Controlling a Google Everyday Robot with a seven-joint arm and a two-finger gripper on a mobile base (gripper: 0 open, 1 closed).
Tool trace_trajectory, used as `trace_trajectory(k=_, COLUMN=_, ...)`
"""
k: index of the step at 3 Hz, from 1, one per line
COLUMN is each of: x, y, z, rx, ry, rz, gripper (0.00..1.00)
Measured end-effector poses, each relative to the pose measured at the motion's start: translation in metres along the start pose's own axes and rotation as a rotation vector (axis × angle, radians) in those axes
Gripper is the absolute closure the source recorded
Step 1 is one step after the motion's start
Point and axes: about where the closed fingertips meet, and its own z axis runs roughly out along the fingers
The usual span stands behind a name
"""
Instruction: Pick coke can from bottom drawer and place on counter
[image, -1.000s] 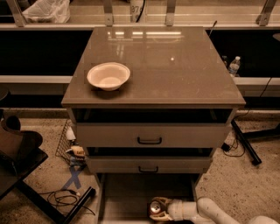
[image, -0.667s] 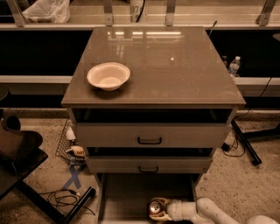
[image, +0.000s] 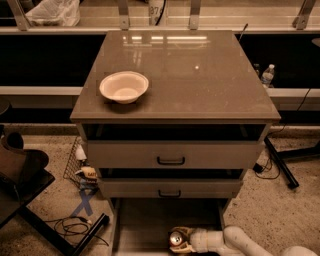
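Note:
The coke can stands upright in the open bottom drawer, near its front; its silver top faces up. My gripper reaches in from the lower right, low over the drawer floor, with a finger on each side of the can, shut on it. The pale arm runs off the bottom right corner. The glossy grey-brown counter tops the cabinet above.
A white bowl sits on the counter's left side. Two closed drawer fronts with black handles overhang the open drawer. A dark stand and cables lie on the floor at left. A water bottle stands behind at right.

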Motion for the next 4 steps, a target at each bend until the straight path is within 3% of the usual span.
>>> trace_trajectory(k=1, x=-0.033, y=0.003, z=-0.01, rx=0.018, ry=-0.002, rz=-0.012, gripper=1.0)
trace_trajectory(k=2, x=-0.093, y=0.009, z=-0.047, rx=0.037, ry=-0.021, rz=-0.02, gripper=1.0)
trace_trajectory(k=4, x=-0.25, y=0.019, z=-0.145, rx=0.068, ry=-0.112, rz=0.032, gripper=1.0)
